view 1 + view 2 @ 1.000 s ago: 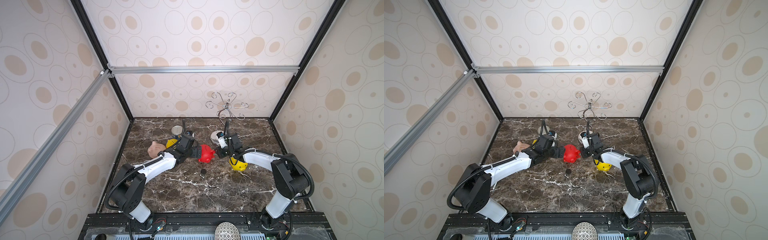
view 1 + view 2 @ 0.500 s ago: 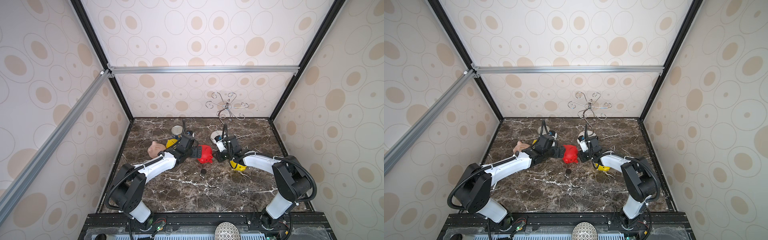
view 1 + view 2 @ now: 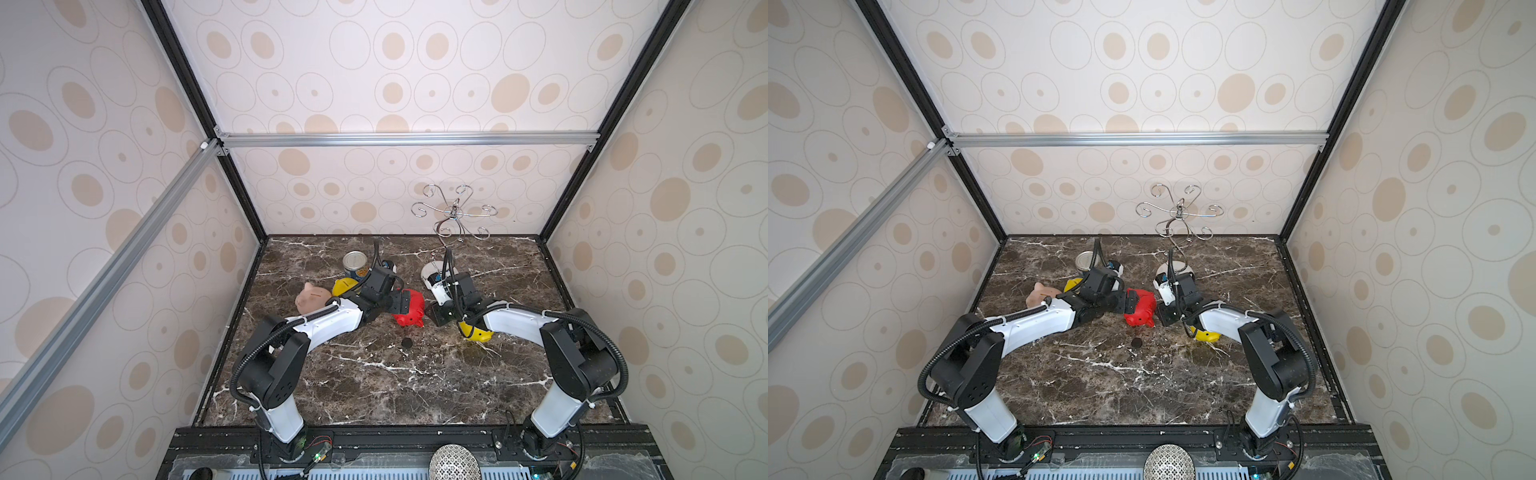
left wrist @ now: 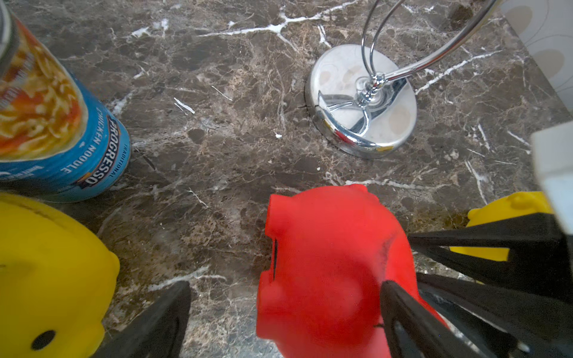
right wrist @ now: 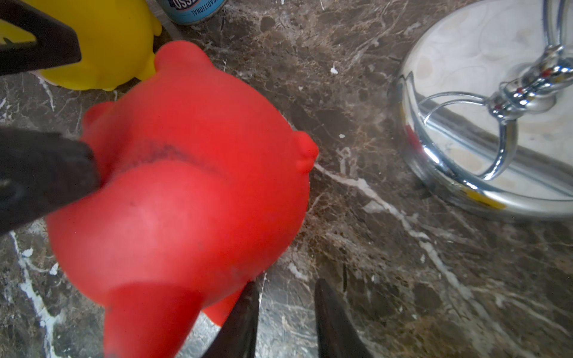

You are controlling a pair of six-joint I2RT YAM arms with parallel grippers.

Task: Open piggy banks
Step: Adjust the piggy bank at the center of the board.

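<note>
The red piggy bank lies mid-table. My left gripper is open and straddles it: one finger rests on its side, the other stands apart from it. My right gripper is narrowly open with bare marble between its fingers, one finger close beside the red piggy bank. One yellow piggy bank sits behind my left wrist. Another yellow one lies under my right arm. The pale pink piggy bank is at the left. A black plug lies loose on the marble.
A blue-labelled soup can stands behind the left yellow bank. A chrome wire stand with a round base rises at the back, close behind my right gripper. Walls enclose three sides.
My right gripper has moved slightly towards me, still beside the red piggy bank. My left gripper's jaws have stayed wide open around it. The red piggy bank has turned and shifted slightly; the others have not shifted.
</note>
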